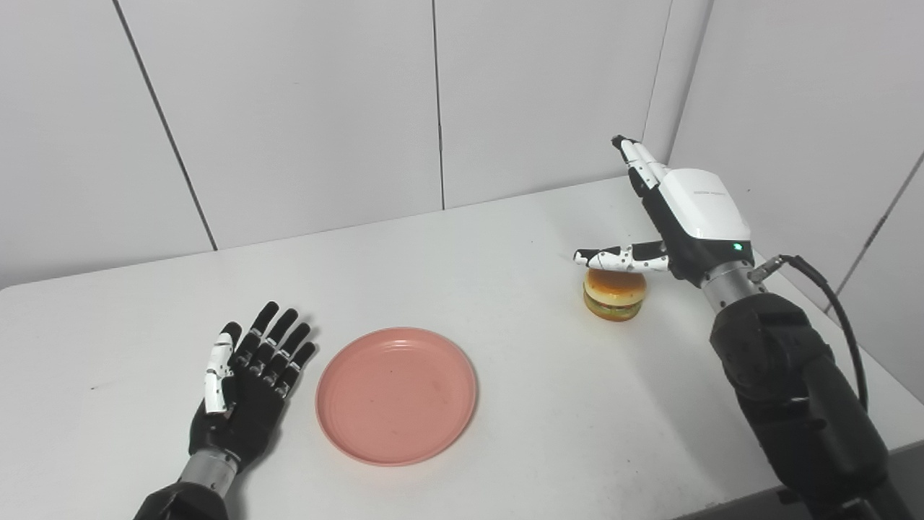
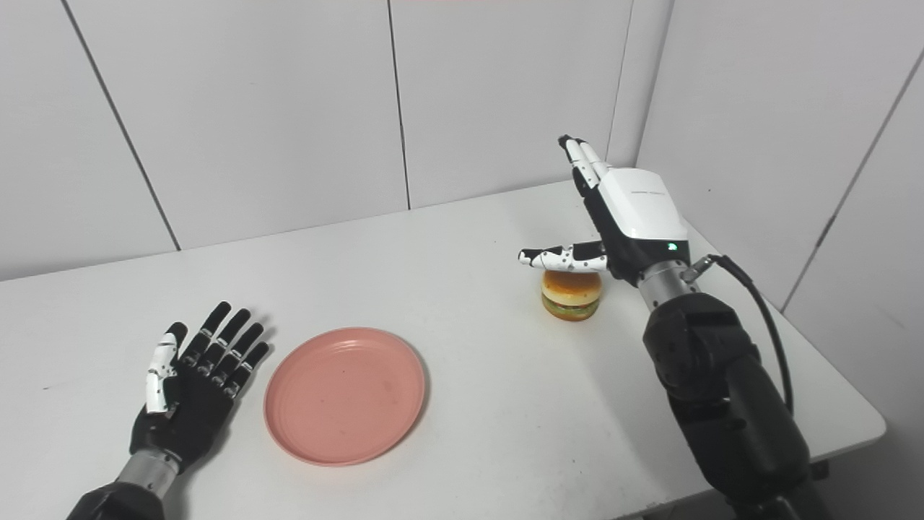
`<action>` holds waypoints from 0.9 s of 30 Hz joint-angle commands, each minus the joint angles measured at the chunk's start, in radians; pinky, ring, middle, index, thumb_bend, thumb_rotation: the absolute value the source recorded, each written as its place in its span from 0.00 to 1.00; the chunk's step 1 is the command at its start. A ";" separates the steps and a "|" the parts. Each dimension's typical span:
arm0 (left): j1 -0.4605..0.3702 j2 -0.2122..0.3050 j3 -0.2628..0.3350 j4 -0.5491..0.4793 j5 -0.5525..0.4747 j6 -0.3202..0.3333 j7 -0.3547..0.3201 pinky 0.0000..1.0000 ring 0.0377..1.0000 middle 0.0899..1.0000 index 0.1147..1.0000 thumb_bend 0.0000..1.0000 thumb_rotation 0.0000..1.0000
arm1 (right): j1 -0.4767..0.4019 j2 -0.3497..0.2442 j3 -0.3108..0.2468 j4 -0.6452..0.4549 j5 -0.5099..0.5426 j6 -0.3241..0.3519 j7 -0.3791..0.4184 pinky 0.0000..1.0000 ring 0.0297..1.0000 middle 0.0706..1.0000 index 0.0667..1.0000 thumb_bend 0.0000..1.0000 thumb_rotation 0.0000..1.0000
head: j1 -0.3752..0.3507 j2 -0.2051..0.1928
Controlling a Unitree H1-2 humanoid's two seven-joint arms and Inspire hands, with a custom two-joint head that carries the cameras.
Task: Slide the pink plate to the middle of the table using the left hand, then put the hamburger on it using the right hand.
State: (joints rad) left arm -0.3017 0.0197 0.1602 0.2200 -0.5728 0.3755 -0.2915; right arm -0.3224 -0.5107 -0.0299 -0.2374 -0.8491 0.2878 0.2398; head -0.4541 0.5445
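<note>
I am seeing the round pink plastic plate (image 1: 396, 394) lying flat near the middle of the white table (image 1: 505, 238), empty. Left hand (image 1: 245, 383) is resting palm-up just left of the plate, fingers spread, holding nothing. The toy hamburger (image 1: 614, 294) is sitting well right of the plate. Right hand (image 1: 675, 217) is hovering just over the hamburger, fingers straight, thumb stretched out above the bun; I cannot tell about contact.
</note>
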 commanded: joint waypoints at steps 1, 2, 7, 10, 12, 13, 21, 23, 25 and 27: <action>0.018 0.020 0.012 0.032 0.004 0.051 0.023 0.98 0.95 0.95 0.94 0.31 1.00 | -0.047 -0.033 0.005 0.024 -0.021 0.022 0.007 0.81 0.92 0.98 1.00 1.00 0.63 | 0.001 0.001; 0.016 0.020 0.015 0.034 -0.003 0.053 0.021 0.99 0.96 0.95 0.95 0.31 1.00 | -0.050 -0.037 0.009 0.042 -0.024 0.024 0.008 0.80 0.92 0.97 1.00 1.00 0.63 | 0.000 0.004; 0.011 0.024 0.017 0.040 -0.016 0.056 0.018 0.98 0.96 0.96 0.95 0.31 1.00 | -0.055 -0.052 0.025 0.132 -0.026 0.010 -0.013 0.79 0.90 0.95 1.00 1.00 0.64 | -0.003 0.007; 0.011 0.027 0.013 0.039 -0.013 0.051 0.024 0.98 0.95 0.95 0.94 0.31 1.00 | -0.055 -0.058 0.034 0.169 -0.023 0.017 -0.009 0.79 0.89 0.94 0.99 1.00 0.66 | -0.001 0.013; 0.011 0.028 0.012 0.037 -0.014 0.052 0.020 0.98 0.95 0.95 0.94 0.31 1.00 | -0.056 -0.058 0.037 0.181 -0.019 0.023 -0.005 0.79 0.89 0.94 0.99 1.00 0.66 | -0.001 0.016; 0.012 0.029 0.013 0.036 -0.018 0.055 0.018 0.98 0.95 0.95 0.95 0.31 1.00 | -0.058 -0.058 0.038 0.188 -0.016 0.027 0.002 0.78 0.89 0.94 0.99 1.00 0.66 | -0.001 0.018; 0.012 0.032 0.016 0.036 -0.023 0.055 0.014 0.98 0.95 0.95 0.95 0.31 1.00 | -0.067 -0.055 0.058 0.234 -0.005 0.033 0.011 0.76 0.88 0.94 0.99 1.00 0.68 | -0.004 0.027; 0.011 0.035 0.014 0.039 -0.022 0.051 0.009 0.98 0.95 0.96 0.95 0.31 1.00 | -0.071 -0.054 0.065 0.242 -0.011 0.044 0.018 0.78 0.89 0.95 1.00 1.00 0.68 | -0.004 0.028; 0.011 0.036 0.013 0.039 -0.021 0.051 0.011 0.98 0.95 0.96 0.95 0.31 1.00 | -0.072 -0.054 0.067 0.253 -0.007 0.046 0.019 0.79 0.90 0.95 1.00 1.00 0.69 | -0.002 0.030; 0.012 0.036 0.013 0.036 -0.022 0.052 0.011 0.98 0.95 0.95 0.95 0.31 1.00 | -0.075 -0.054 0.069 0.263 -0.003 0.051 0.023 0.79 0.91 0.96 1.00 1.00 0.68 | -0.001 0.032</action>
State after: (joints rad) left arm -0.3043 0.0389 0.1745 0.2287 -0.6096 0.3796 -0.2981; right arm -0.3437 -0.5389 0.0481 0.0333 -0.8583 0.3053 0.2732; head -0.4571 0.5737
